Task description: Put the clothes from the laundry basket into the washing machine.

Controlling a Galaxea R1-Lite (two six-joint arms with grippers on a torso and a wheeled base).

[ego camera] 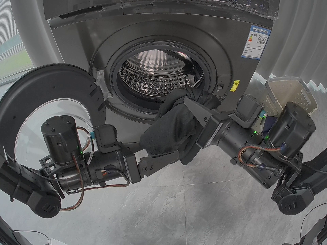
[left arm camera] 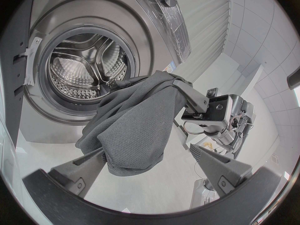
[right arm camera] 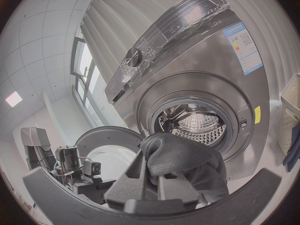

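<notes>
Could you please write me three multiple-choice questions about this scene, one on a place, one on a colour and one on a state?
1. Where is the garment?
A. inside the drum
B. held in the air in front of the washing machine opening
C. lying on top of the washing machine

2. What colour is the garment?
A. dark grey
B. white
C. red

3. How is the door?
A. shut
B. swung open
C. taken off

Answers:
1 B: the right gripper is shut on the garment just outside the opening, and the drum holds no cloth.
2 A: the cloth is dark grey in all three views.
3 B: the door stands open on its hinge at the robot's left.
</notes>
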